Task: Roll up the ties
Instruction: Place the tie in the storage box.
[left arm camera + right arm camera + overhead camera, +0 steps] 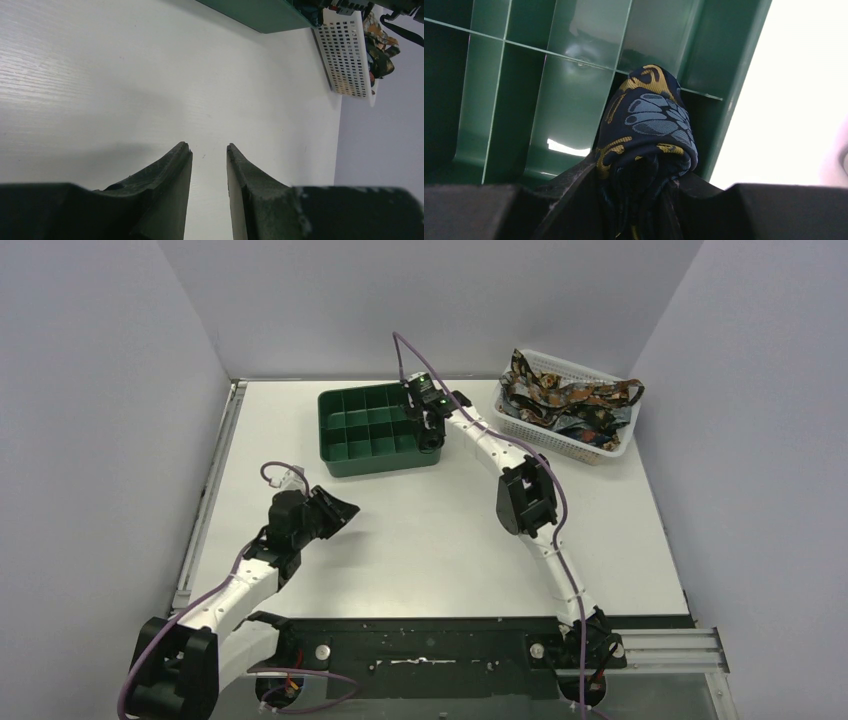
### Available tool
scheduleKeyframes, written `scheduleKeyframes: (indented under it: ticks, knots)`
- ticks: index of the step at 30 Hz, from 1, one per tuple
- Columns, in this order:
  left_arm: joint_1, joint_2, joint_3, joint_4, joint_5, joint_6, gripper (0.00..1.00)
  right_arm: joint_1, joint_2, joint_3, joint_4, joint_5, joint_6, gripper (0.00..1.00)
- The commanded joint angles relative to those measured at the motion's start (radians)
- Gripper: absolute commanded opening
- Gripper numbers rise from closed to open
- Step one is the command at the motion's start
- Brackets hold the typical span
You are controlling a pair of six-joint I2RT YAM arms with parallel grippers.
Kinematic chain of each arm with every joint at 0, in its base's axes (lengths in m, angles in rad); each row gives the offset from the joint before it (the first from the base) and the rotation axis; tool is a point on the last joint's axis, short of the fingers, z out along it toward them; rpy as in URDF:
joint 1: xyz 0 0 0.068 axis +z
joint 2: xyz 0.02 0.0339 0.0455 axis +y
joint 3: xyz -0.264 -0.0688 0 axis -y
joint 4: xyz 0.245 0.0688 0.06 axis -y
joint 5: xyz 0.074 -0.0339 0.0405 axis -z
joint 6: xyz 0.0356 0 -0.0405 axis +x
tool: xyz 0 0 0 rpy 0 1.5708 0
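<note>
Tabletop (430, 540), outstretched right fingers (569, 196) around tie (649, 120)

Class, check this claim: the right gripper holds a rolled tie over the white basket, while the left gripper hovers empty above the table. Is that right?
One slip. The right gripper holds the rolled tie over the green tray, not the basket: the right wrist view shows tray compartments just behind the tie. The left gripper does hover empty above the table.
</note>
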Motion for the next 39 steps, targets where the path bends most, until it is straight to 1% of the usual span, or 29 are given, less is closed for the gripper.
scheduleKeyframes:
  ticks: [1,4,8,10,13,17,21,24,26,30,35,39]
  knots:
    - [0.005,0.006,-0.001,0.062,0.038,-0.009,0.3,-0.004,0.072,0.007,-0.106,-0.018,-0.031,0.24]
    - [0.006,0.01,-0.002,0.064,0.037,-0.009,0.3,-0.004,0.09,0.016,-0.12,-0.007,-0.046,0.26]
    - [0.006,0.016,-0.006,0.072,0.037,-0.011,0.3,-0.009,0.095,0.036,-0.151,-0.003,-0.054,0.35]
    - [0.006,0.021,-0.004,0.077,0.038,-0.012,0.3,-0.009,0.072,0.034,-0.134,-0.006,-0.054,0.46]
    - [0.006,0.033,-0.003,0.088,0.042,-0.014,0.3,-0.009,0.038,0.046,-0.106,-0.009,-0.057,0.6]
    - [0.006,0.04,-0.007,0.097,0.047,-0.018,0.3,-0.009,0.005,0.047,-0.087,-0.01,-0.058,0.65]
    - [0.006,0.041,-0.017,0.103,0.051,-0.02,0.3,-0.008,0.008,0.05,-0.099,-0.012,-0.066,0.69]
    - [0.006,0.042,-0.028,0.116,0.052,-0.028,0.3,-0.003,0.004,0.051,-0.096,-0.017,-0.071,0.71]
    - [0.006,0.049,-0.03,0.123,0.056,-0.03,0.3,-0.004,-0.004,0.061,-0.096,-0.013,-0.071,0.77]
    - [0.006,0.059,-0.03,0.131,0.066,-0.032,0.3,-0.002,-0.027,0.057,-0.076,0.014,-0.083,0.8]
    - [0.006,0.061,-0.036,0.142,0.072,-0.036,0.3,0.002,-0.053,0.079,-0.076,-0.004,-0.096,0.82]
    - [0.006,0.056,-0.036,0.142,0.072,-0.037,0.3,0.009,-0.095,0.077,-0.063,0.015,-0.1,0.87]
